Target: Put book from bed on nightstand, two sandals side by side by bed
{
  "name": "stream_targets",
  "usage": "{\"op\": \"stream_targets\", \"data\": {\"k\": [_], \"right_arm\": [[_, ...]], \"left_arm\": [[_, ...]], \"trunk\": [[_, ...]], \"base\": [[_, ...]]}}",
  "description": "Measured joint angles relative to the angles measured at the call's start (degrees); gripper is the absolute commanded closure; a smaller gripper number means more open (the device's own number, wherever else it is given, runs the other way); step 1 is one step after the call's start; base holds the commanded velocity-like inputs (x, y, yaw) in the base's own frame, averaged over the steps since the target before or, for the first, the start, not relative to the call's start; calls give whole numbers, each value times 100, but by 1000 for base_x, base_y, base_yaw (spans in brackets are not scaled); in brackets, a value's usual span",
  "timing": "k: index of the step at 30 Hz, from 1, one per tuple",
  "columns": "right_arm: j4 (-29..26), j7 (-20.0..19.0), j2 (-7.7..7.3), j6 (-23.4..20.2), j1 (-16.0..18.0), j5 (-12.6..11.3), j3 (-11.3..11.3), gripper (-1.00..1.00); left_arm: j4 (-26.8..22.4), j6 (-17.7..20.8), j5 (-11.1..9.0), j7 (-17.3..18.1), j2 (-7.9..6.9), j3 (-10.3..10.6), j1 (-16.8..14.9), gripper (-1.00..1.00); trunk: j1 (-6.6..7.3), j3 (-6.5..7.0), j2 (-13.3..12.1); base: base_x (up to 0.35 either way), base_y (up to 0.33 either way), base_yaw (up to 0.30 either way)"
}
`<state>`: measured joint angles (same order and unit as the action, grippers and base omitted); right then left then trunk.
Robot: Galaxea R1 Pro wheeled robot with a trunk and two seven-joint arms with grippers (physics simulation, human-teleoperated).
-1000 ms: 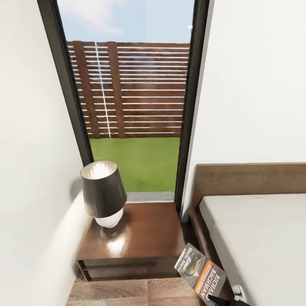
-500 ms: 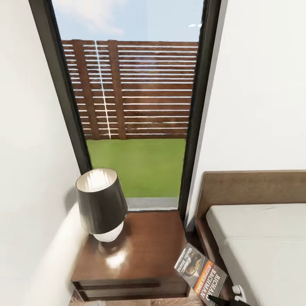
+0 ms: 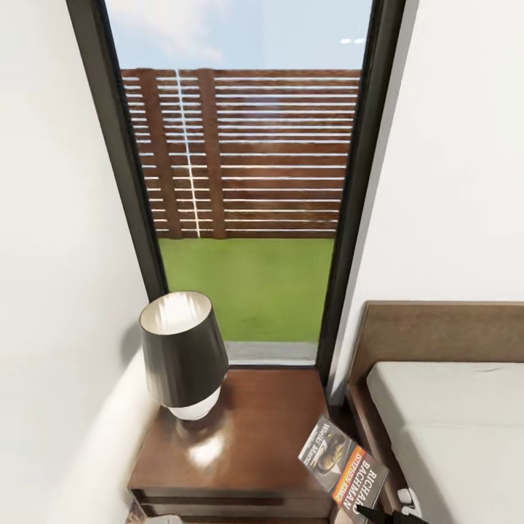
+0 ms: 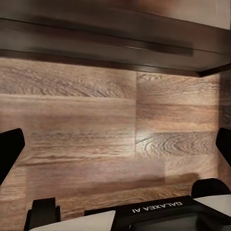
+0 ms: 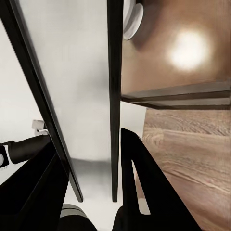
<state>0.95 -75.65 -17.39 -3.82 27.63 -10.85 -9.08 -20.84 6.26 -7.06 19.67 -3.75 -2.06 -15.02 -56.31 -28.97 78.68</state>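
Note:
The book (image 3: 346, 466), a thick one with an orange band, hangs tilted in the gap between the nightstand and the bed, just past the nightstand's front right corner. My right gripper (image 5: 91, 178) is shut on it, and its black fingers (image 5: 139, 178) clamp the book (image 5: 82, 96), seen almost edge-on. The dark-brown nightstand (image 3: 255, 429) has a glossy top. The bed (image 3: 451, 422) with its light-grey mattress lies to the right. My left gripper (image 4: 115, 154) is open over the wood floor, facing the nightstand's base (image 4: 115, 38). The sandals are out of view.
A lamp (image 3: 182, 353) with a dark shade and white base stands on the left half of the nightstand. Behind it is a tall dark-framed window (image 3: 247, 182). A white wall (image 3: 51, 291) runs close along the left. The bed's headboard (image 3: 437, 331) stands at the right.
The whole head view has shifted, so the camera has moved closer to the nightstand and window. The book keeps its place in the picture, still in my right gripper.

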Motion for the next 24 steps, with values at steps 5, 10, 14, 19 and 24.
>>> {"op": "stream_targets", "data": {"k": [5, 10, 14, 19, 24], "right_arm": [[1, -1, 0, 0, 0, 1, 5, 100], [1, 3, 0, 0, 0, 2, -7, 100], [1, 4, 0, 0, 0, -1, 13, 100], [2, 3, 0, 0, 0, -2, 4, 100], [7, 3, 0, 0, 0, -3, 7, 100]], "left_arm": [[0, 0, 0, -1, -3, 1, 0, -100], [0, 0, 0, 0, -2, -1, 0, -100], [0, 0, 0, -1, -3, -1, 0, -100], [0, 0, 0, -1, -4, -1, 0, -100], [0, 0, 0, -1, -4, -1, 0, -100]], "trunk": [[0, 0, 0], [-2, 0, 0], [-1, 0, 0], [0, 0, 0], [0, 0, 0]], "base": [[320, 0, 2], [171, 0, 0], [126, 0, 0], [289, 0, 0], [323, 0, 0]]}}
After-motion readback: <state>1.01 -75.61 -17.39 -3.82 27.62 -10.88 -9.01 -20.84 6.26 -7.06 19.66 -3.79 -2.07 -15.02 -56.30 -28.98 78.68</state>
